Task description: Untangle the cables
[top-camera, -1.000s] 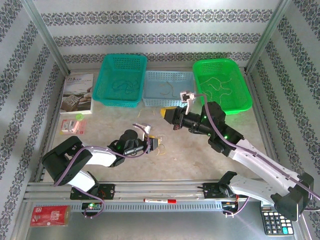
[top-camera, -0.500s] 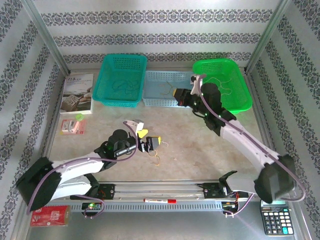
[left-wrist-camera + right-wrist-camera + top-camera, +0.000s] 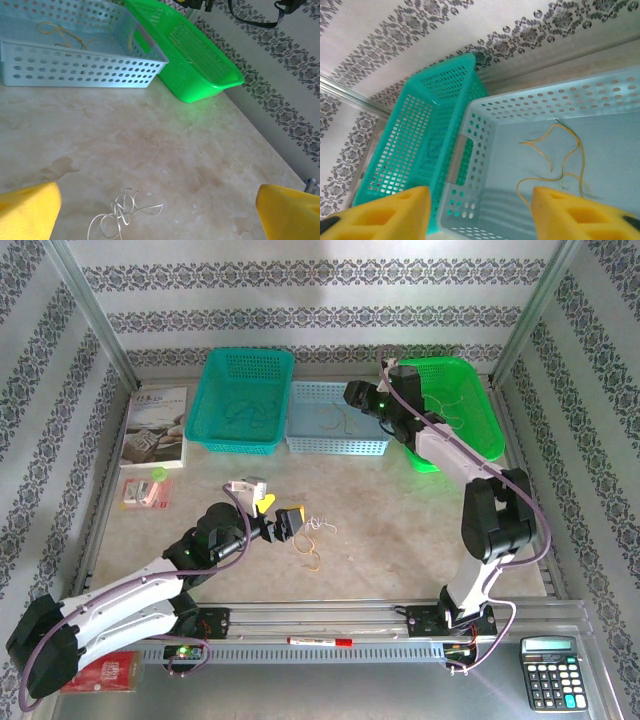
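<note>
Left wrist: left gripper (image 3: 159, 212) released, yellow pads (image 3: 27, 210) wide apart at lower corners, nothing between. Whitish cable tangle (image 3: 122, 215) on table (image 3: 175, 145), bottom centre, untouched.
Right wrist: right gripper (image 3: 480, 210) parted, empty, hanging over pale blue basket (image 3: 600, 97); yellowish cables (image 3: 555, 160) loose inside, centre right. Teal basket (image 3: 410, 145) at left.
Top external: green basket (image 3: 478, 445) upper right, pale strands (image 3: 452, 405) inside. Single yellowish strand (image 3: 313, 560) on table just below tangle, mid-frame.

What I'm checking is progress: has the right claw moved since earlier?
Yes: the right claw moved farther out, from in front of the pale blue basket to above it.
</note>
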Controlling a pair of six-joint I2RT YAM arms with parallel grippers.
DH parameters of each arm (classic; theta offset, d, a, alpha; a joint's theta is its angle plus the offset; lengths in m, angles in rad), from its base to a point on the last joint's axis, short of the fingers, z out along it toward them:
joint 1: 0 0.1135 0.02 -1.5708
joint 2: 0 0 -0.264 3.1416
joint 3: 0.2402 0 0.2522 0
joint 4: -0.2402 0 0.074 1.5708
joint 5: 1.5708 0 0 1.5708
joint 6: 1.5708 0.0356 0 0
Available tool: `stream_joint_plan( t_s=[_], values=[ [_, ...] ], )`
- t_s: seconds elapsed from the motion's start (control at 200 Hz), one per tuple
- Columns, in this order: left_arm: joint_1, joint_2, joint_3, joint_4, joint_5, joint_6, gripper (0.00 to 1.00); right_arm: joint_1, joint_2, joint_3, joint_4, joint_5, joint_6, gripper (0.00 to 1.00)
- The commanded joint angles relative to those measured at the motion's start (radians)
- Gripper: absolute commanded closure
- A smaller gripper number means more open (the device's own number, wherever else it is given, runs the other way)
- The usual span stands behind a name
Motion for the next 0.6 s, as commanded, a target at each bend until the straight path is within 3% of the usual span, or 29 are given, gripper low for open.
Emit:
stream_joint_plan(
  t_s=[0.0, 0.26, 0.595],
  values=[
    [-0.010, -0.014, 0.038, -0.056, -0.047, 0.004, 0.00, 0.001, -0.020, 0.025, -0.028, -0.048, -0.008, 0.40],
    [-0.010, -0.013, 0.002, -0.002, -0.113, -0.041, 0.00, 0.091, -0.213, -0.191, 0.008, -0.081, -0.057, 0.40],
    [-0.008, 0.002, -0.001, -0.074, -0.132, -0.108, 0.00, 0.338, -0.476, -0.529, 0.026, 0.035, -0.082, 0.40]
  ],
)
